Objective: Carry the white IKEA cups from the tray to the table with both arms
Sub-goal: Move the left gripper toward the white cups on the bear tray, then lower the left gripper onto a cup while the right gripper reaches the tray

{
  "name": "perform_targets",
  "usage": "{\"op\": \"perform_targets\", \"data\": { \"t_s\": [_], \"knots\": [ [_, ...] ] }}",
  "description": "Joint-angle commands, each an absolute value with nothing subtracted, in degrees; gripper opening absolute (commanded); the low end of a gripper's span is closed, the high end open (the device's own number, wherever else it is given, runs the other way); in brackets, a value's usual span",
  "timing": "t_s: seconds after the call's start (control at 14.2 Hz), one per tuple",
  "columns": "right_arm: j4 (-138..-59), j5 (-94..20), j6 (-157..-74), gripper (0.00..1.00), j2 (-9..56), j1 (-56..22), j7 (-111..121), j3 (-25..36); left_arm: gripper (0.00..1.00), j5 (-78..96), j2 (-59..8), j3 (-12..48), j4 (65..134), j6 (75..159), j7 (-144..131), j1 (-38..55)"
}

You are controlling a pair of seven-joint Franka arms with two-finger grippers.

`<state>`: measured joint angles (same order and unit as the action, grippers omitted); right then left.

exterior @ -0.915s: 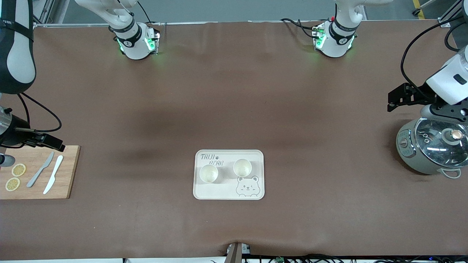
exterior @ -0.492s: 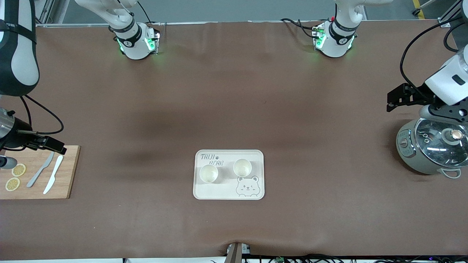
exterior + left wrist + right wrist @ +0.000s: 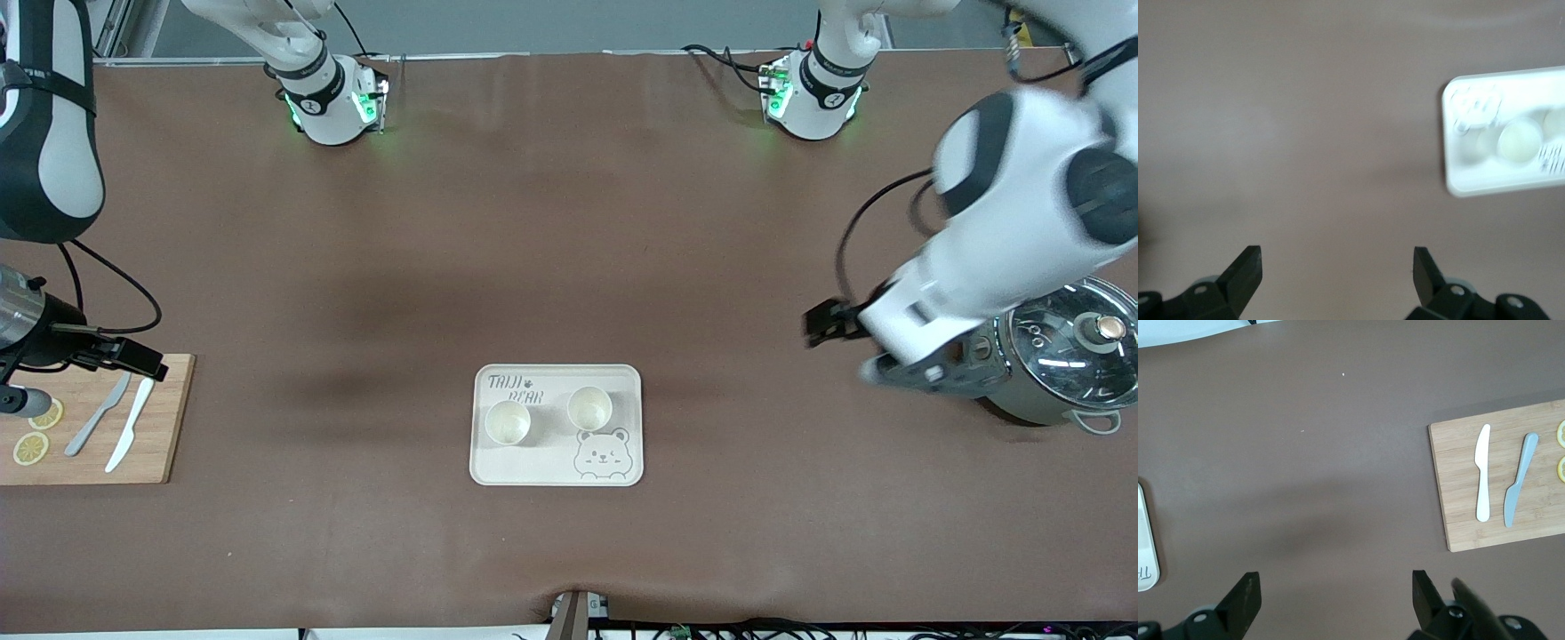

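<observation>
Two white IKEA cups (image 3: 508, 421) (image 3: 589, 407) stand upright side by side on the cream bear tray (image 3: 556, 476) in the middle of the table. My left gripper (image 3: 822, 324) is open and empty, up over bare table between the tray and the grey pot. Its wrist view shows the open gripper (image 3: 1336, 267), with the tray (image 3: 1458, 180) and one cup (image 3: 1519, 141) ahead, blurred. My right gripper (image 3: 133, 358) is open and empty, up by the cutting board's corner. Its wrist view shows the open gripper (image 3: 1335, 590) over bare table.
A grey pot with a glass lid (image 3: 1062, 360) stands at the left arm's end. A wooden cutting board (image 3: 156, 444) with two knives (image 3: 129, 425) and lemon slices (image 3: 31, 447) lies at the right arm's end; it also shows in the right wrist view (image 3: 1498, 520).
My left arm has swung fast from over the pot toward the tray. My right gripper has shifted slightly. The cups and tray have not moved.
</observation>
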<state>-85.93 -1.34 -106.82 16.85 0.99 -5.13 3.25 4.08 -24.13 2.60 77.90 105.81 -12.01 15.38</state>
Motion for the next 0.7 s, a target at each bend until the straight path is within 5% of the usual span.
{"op": "perform_targets", "data": {
  "t_s": [0.0,0.63],
  "knots": [
    [-86.13,-0.79,-107.14,1.0,16.61,0.97,-4.75,2.99,1.0,4.83,-31.97,2.29,71.47,109.94,-18.53,20.37],
    [-86.13,-0.79,-106.7,1.0,16.44,0.44,-4.83,2.99,1.0,7.56,-45.95,2.11,66.88,122.76,-24.34,27.59]
  ]
}}
